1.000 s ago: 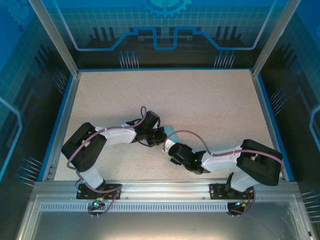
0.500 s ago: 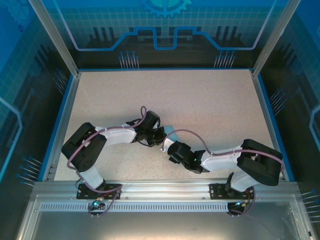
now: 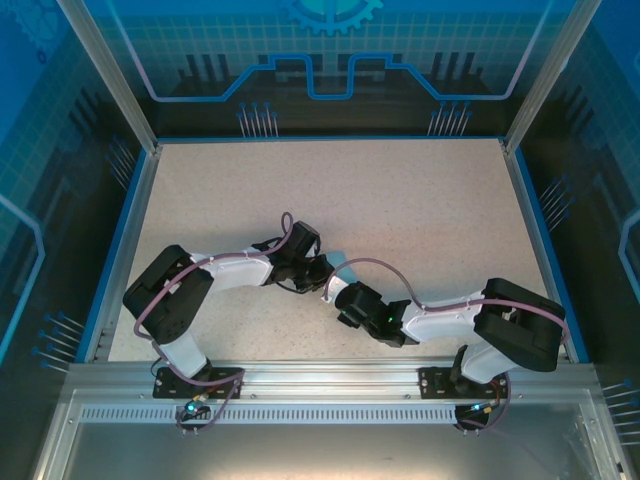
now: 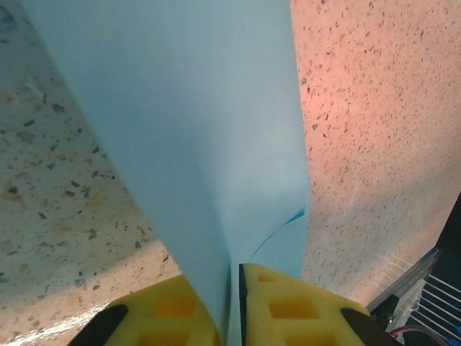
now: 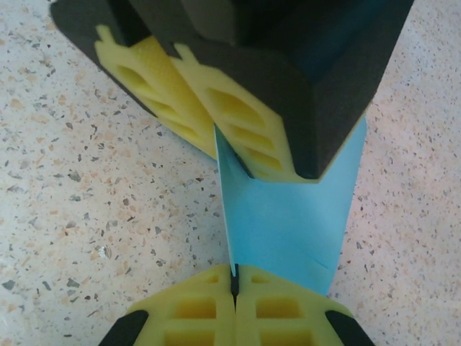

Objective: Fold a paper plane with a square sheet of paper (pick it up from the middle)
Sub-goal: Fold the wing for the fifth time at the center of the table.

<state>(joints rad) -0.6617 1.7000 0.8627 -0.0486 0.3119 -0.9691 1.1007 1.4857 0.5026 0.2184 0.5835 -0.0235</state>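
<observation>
You had both tools nose to nose near the middle of the table [image 3: 400, 200], and what mattered was the line between them. The sheet of paper [image 5: 288, 231] stood on edge off the surface, and what showed of it ran as a short bridge straight out from your right gripper [image 5: 234, 277] to your left gripper [image 4: 230, 277]. Its visible run lay along that same line, not across it. In the right wrist view your right pads were pressed together with the near edge of the paper caught in their seam, so that side was clamped on it. The left tool sat directly ahead, with the far part of the paper running up between its yellow pads [image 5: 180, 108]. In the left wrist view those pads stood close on either side of the paper, which rose away from them as a broad blue panel with a second layer curling out low on the right. You could not tell from these views whether that side was pinching the paper or only flanking it. Neither arm was the nearer one, since both were on the paper at opposite ends. I judged that your next move depended on keeping the two tools in line, because a sideways shift by either one would have twisted or buckled the paper between them.
</observation>
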